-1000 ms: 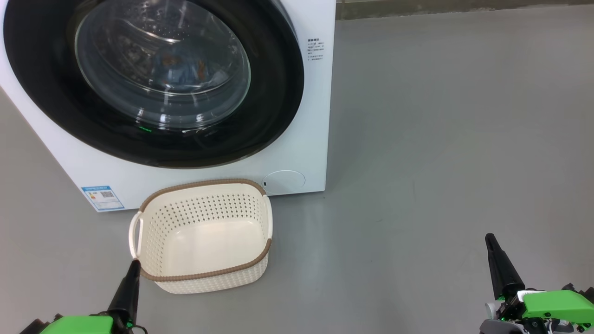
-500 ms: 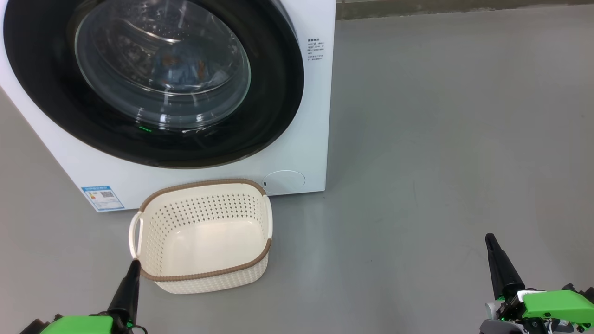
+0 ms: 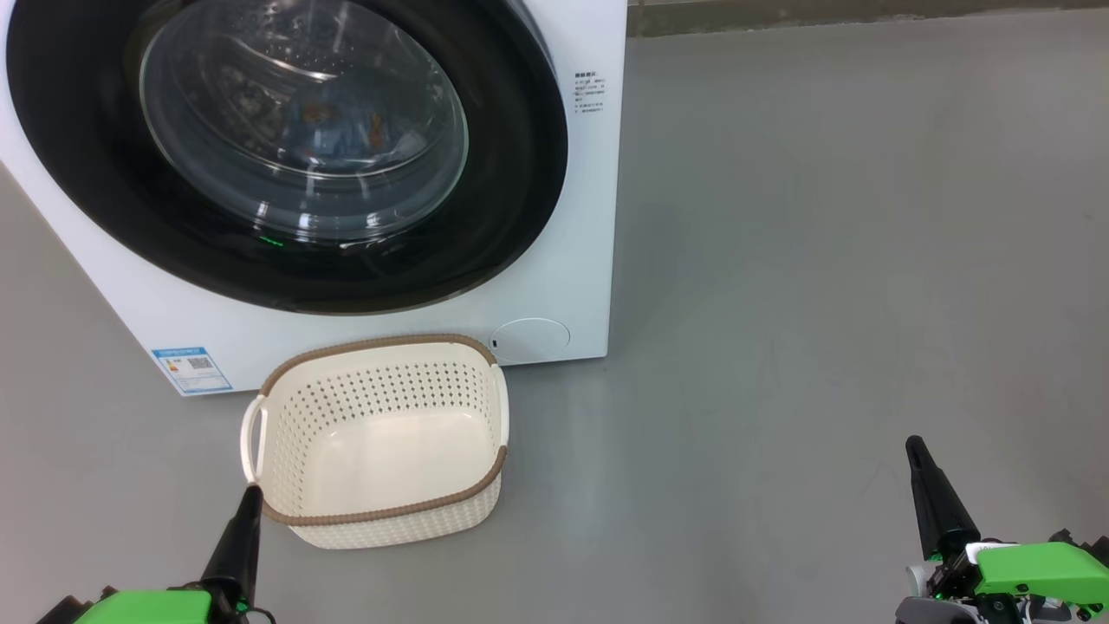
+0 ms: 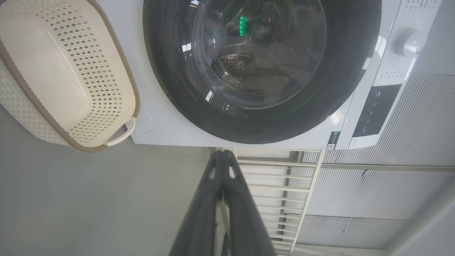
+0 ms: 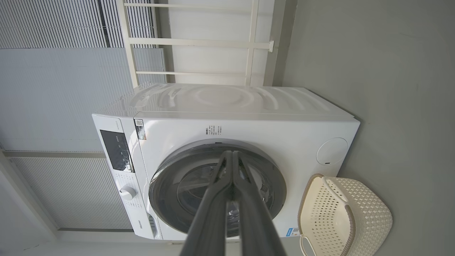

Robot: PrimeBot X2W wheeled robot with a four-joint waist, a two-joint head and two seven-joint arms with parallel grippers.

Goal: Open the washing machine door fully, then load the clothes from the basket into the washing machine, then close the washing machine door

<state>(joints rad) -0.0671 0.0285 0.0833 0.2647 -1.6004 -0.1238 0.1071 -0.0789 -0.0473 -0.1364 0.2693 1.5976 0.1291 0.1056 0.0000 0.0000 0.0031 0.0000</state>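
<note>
Left tool (image 3: 249,497) hangs at the lower left, fingers pressed narrow on nothing, its tip just beside the basket (image 3: 381,513). That basket stands on the grey floor (image 3: 780,347) just before the washing machine (image 3: 572,286). The washing machine door (image 3: 520,173) is closed, and the clothes (image 3: 338,121) show blue behind its glass. Well apart, the right tool (image 3: 915,451) hangs equally narrow, holding nothing.

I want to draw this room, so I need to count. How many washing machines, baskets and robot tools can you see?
washing machine: 1
basket: 1
robot tools: 2 (left tool, right tool, both shut)
Total: 4
</note>
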